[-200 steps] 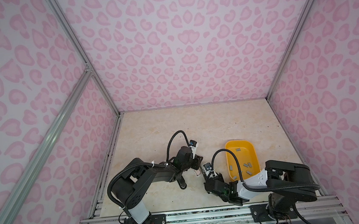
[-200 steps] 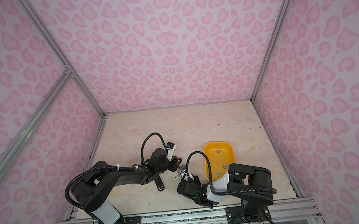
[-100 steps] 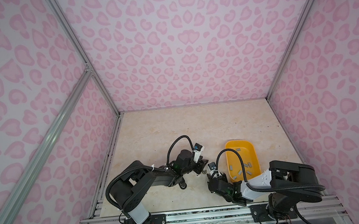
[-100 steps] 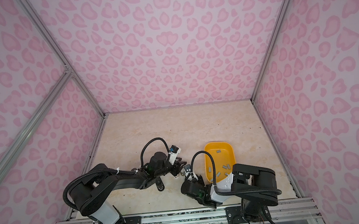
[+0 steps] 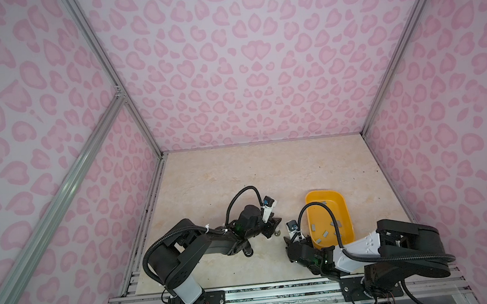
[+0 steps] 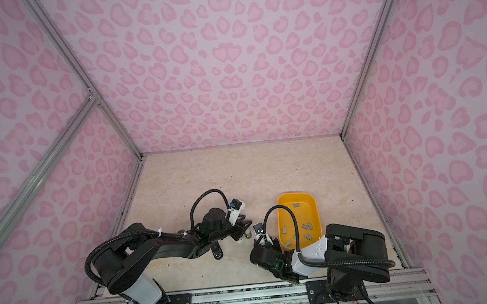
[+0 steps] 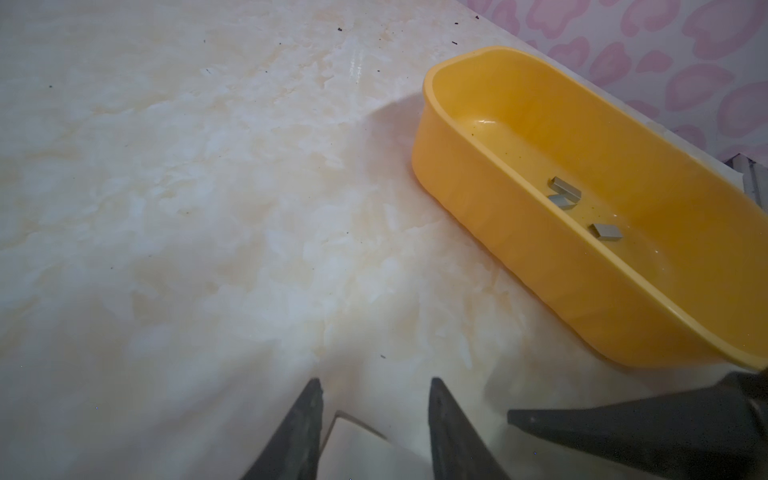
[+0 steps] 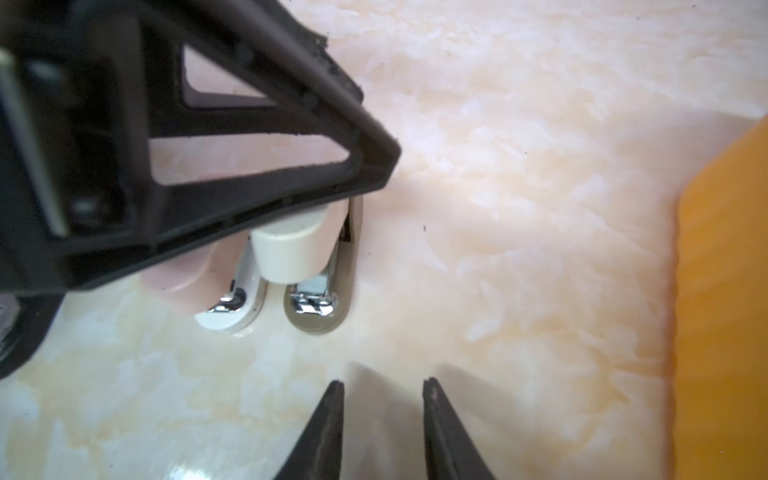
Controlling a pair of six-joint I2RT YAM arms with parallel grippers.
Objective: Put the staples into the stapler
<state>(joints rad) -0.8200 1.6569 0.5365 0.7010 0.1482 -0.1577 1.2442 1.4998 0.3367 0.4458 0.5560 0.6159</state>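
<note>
Well, in a top view the left gripper (image 5: pixel 275 227) and right gripper (image 5: pixel 288 240) almost meet, close beside the yellow tub (image 5: pixel 324 192). The left wrist view shows the left gripper part open over a white stapler (image 7: pixel 361 449). The staples (image 7: pixel 565 193) lie in the tub ahead of it. The right wrist view shows the right gripper a little open and empty, with the stapler just ahead.

Tub (image 7: pixel 498 232) orange-yellow; staples (image 7: pixel 607 231) metallic grey; tabletop (image 7: pixel 208 166) cream, marbled; walls (image 5: pixel 244 68) pale pink, darker pink blotches; white-pink stapler (image 8: pixel 224 320); taupe stapler (image 8: pixel 318 326); chrome noses

Staplers (image 8: pixel 299 253) mostly under left fingers (image 8: pixel 208 220); yellow tray (image 8: pixel 727 291) edge-cropped.
</note>
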